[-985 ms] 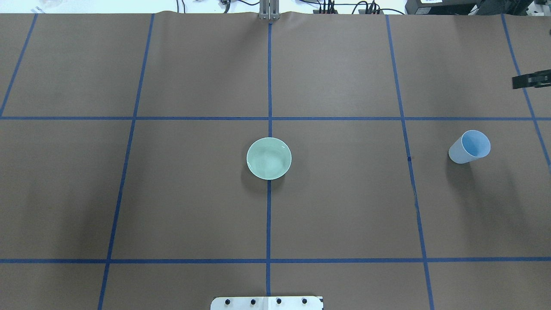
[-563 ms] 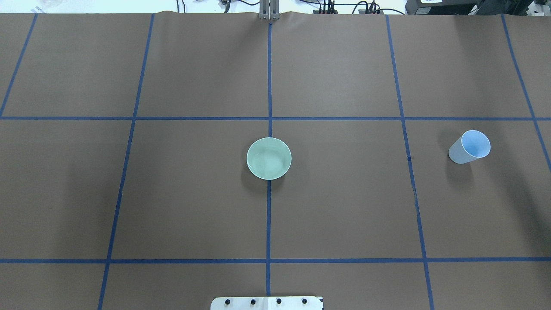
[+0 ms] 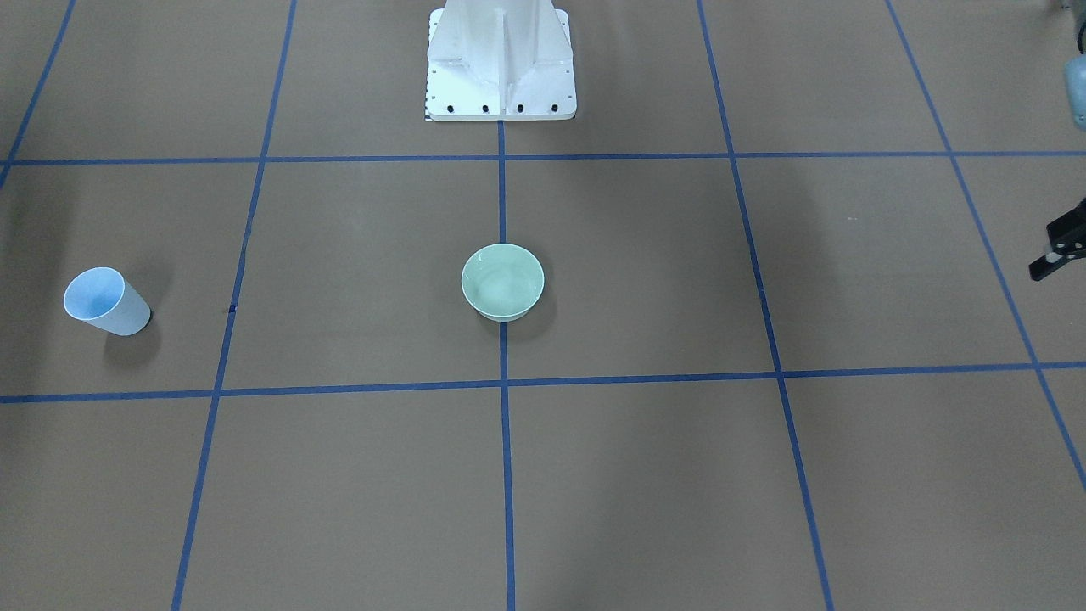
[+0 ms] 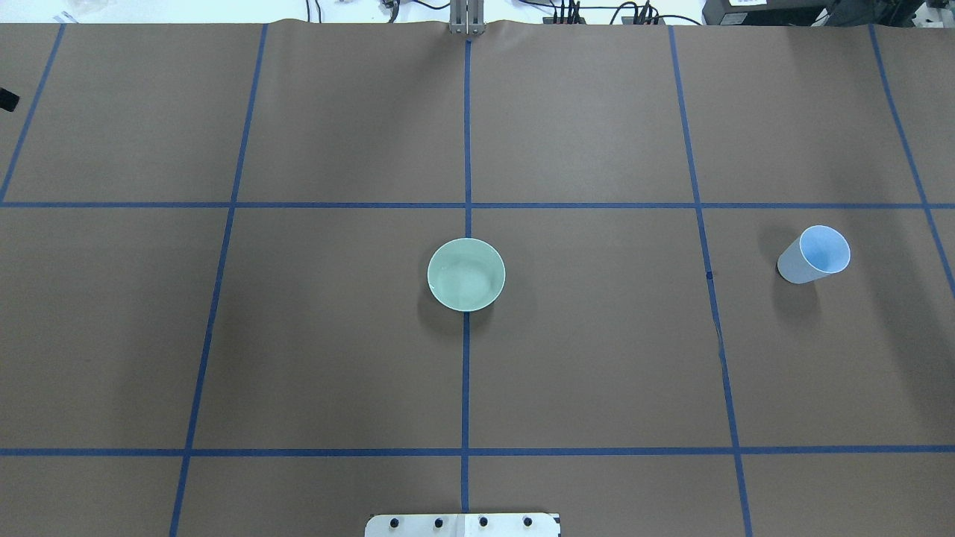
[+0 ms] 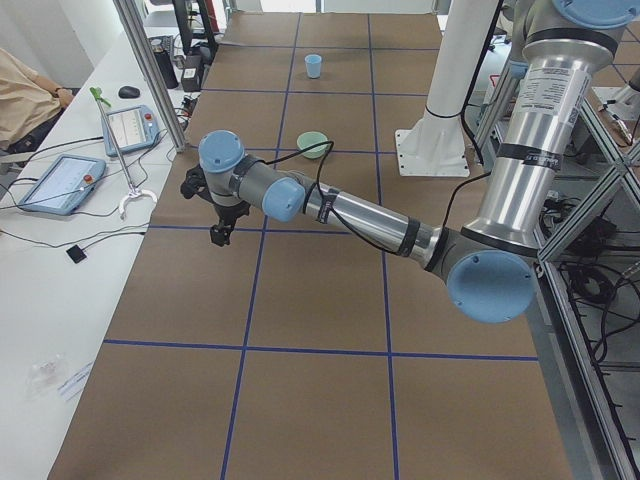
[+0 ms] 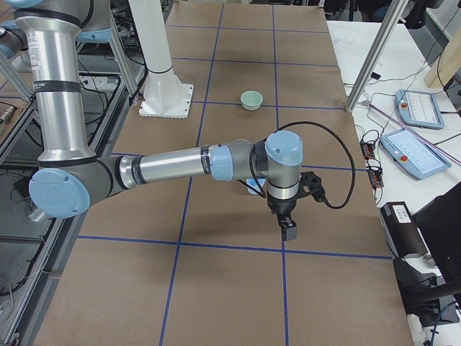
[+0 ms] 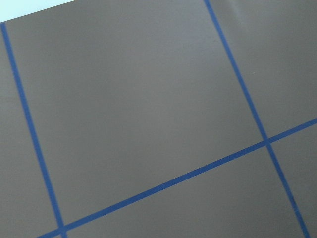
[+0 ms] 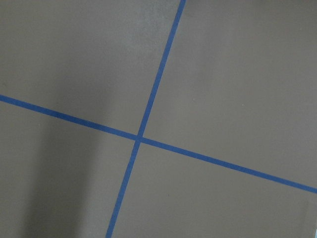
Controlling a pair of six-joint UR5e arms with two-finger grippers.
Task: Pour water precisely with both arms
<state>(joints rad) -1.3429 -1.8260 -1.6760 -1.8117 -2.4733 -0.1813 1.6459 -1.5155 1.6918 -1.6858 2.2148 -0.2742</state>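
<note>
A pale green bowl (image 4: 466, 274) stands at the table's middle, on the centre tape line. A pale blue cup (image 4: 813, 255) stands upright far to its right, in the front-facing view at the left (image 3: 106, 301). No stream of water shows, and I cannot tell whether cup or bowl holds any. My left gripper (image 3: 1056, 253) hangs over the table's left end, only a sliver at the overhead view's left edge (image 4: 7, 99); its jaws are unclear. My right gripper (image 6: 288, 229) hangs high over the right end beyond the cup, seen only from the side. Both wrist views show bare paper.
Brown paper with blue tape grid lines (image 4: 466, 451) covers the table. The white bolted pedestal base (image 3: 501, 68) stands at the robot's edge. A side table with tablets (image 5: 55, 180) and cables runs along the opposite edge.
The right gripper's black tip left the overhead view's right edge. A sliver of the left gripper has come in at its left edge. Bowl and cup have not moved.
</note>
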